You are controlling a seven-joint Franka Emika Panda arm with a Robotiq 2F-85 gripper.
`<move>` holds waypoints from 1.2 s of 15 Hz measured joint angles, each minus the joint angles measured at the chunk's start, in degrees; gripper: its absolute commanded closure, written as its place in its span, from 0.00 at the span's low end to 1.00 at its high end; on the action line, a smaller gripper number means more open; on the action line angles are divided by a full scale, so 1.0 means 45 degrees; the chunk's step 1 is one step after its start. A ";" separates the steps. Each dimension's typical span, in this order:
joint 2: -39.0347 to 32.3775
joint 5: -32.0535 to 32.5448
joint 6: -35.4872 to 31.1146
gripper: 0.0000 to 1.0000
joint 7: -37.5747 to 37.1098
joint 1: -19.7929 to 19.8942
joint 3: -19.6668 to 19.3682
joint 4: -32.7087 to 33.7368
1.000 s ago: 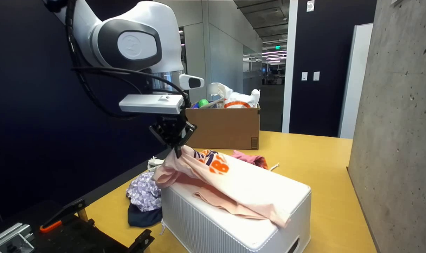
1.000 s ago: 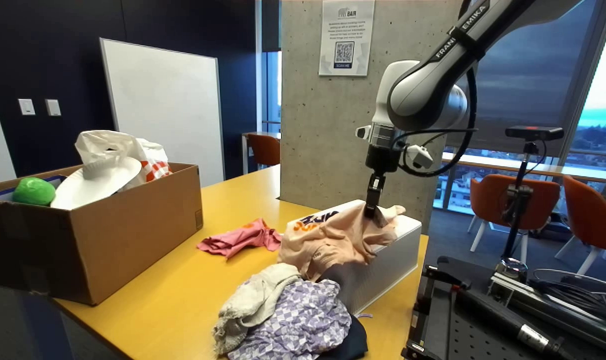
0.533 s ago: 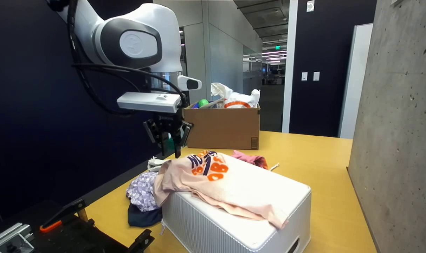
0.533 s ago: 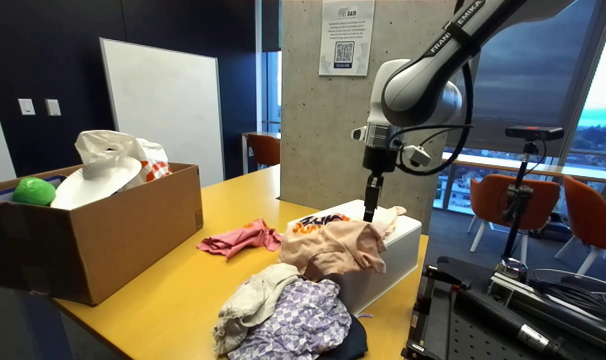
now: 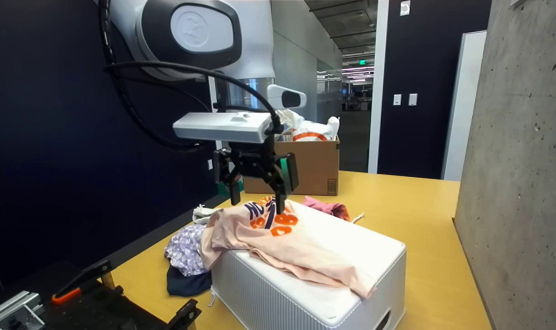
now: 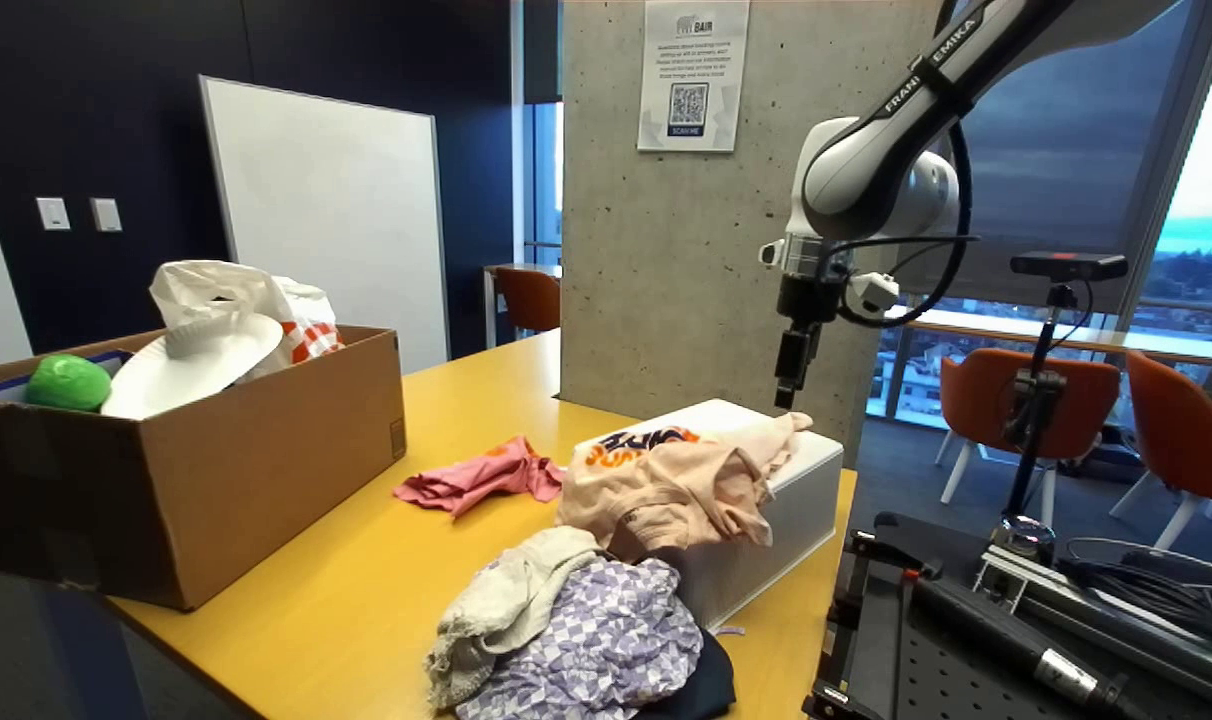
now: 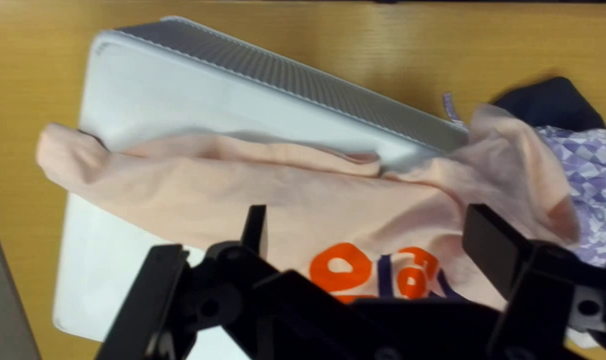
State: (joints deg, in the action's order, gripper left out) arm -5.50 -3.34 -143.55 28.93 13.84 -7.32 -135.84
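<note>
I take this for an office-like robotics lab: white-and-black jointed robot arm (image 6: 851, 182), black camera (image 6: 1069, 266) on a black stand (image 6: 1038, 390), orange bucket chairs (image 6: 1081, 400) near a tall glass window (image 6: 1204, 200), white paper BAIR notice (image 6: 692, 75) on a grey concrete pillar (image 6: 666, 280).

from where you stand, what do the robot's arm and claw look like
The arm is white and rounded, with a dark grey oval cover around a pale disc and white lettering reading FRAN and EMIKA either side of a black strap. Black cables loop beside it, one running into a flat white box. The claw is black, with two jointed fingers ending in blocky tips.
</note>
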 measured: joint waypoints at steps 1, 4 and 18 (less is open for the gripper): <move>0.0040 0.0334 -0.0020 0.00 0.0086 0.0169 -0.0311 -0.0070; 0.0056 0.1868 -0.0391 0.00 0.0088 0.0641 -0.1185 -0.0125; -0.4103 0.6553 -0.2461 0.00 -0.2772 -0.0452 -0.1918 0.2554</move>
State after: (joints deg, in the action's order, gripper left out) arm -23.97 26.15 -154.63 16.46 11.81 -15.95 -124.35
